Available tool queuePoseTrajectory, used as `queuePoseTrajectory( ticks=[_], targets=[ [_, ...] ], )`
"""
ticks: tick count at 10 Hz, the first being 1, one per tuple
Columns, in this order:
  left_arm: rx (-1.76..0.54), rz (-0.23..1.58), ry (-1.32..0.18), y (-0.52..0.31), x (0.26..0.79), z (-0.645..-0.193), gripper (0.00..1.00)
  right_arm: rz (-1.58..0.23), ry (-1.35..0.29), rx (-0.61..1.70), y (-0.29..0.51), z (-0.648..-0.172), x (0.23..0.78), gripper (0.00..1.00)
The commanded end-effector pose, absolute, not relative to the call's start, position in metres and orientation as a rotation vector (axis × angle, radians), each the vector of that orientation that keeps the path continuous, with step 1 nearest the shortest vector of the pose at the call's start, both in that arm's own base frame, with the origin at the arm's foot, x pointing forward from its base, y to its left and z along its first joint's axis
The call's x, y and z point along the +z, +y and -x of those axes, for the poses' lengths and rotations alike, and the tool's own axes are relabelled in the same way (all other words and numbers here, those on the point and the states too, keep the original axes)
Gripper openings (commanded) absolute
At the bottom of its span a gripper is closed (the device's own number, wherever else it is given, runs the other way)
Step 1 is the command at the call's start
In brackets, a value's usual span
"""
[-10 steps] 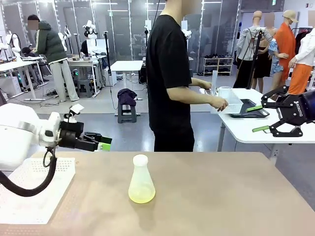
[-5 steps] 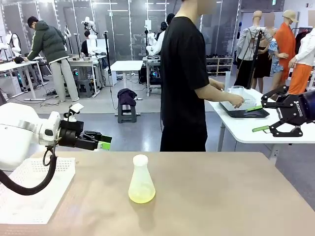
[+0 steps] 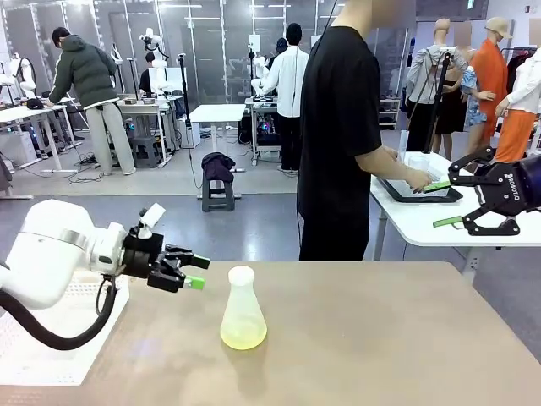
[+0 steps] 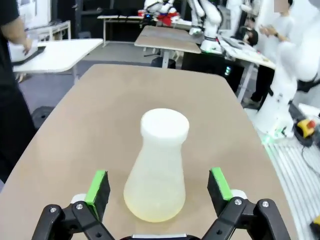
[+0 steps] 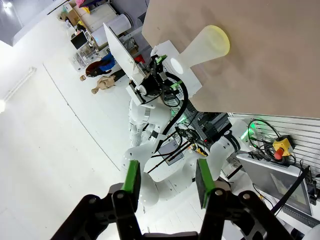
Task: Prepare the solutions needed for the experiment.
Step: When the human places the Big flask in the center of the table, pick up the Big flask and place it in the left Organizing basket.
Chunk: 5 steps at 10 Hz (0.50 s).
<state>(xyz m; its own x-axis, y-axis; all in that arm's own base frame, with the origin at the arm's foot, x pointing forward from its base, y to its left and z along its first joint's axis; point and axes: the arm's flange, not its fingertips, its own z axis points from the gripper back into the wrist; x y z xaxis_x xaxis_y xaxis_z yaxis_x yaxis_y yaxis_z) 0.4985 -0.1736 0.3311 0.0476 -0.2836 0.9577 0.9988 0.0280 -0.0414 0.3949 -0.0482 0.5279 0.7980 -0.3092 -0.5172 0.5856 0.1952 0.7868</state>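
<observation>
– Solutions (image 3: 243, 338): where are they found?
– On the tan table (image 3: 397, 338), near its middle, a translucent conical flask (image 3: 242, 309) is stood upright. A little pale yellow-green liquid is seen in its bottom.
– How is the flask placed relative to the claws?
– It is faced by the left gripper (image 3: 199, 272), which is held low just to its left, jaws spread wide and empty. In the left wrist view the flask is framed between the green pads (image 4: 97, 187), untouched. The right gripper (image 3: 441, 204) is held high at the right side, well apart from the flask, jaws parted on nothing.
– Can any writing be read?
– "ROBOTIQ" is printed in white on the right gripper's black body.
</observation>
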Motion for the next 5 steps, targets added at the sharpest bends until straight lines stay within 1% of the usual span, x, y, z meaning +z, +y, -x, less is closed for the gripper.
queuePoseTrajectory(
  ticks=[1,3,5],
  targets=[
    [-1.37,0.931,-1.076,-0.181,0.323,-0.491,1.0,-1.235,0.266,-0.629,-0.047,-0.395,0.529,0.57],
    [-1.354,0.984,-1.108,-0.179,0.311,-0.49,1.0,-1.235,0.266,-0.629,-0.047,-0.395,0.529,0.57],
    [-1.325,1.022,-1.081,-0.181,0.305,-0.492,1.0,-1.235,0.266,-0.629,-0.047,-0.395,0.529,0.57]
  ],
)
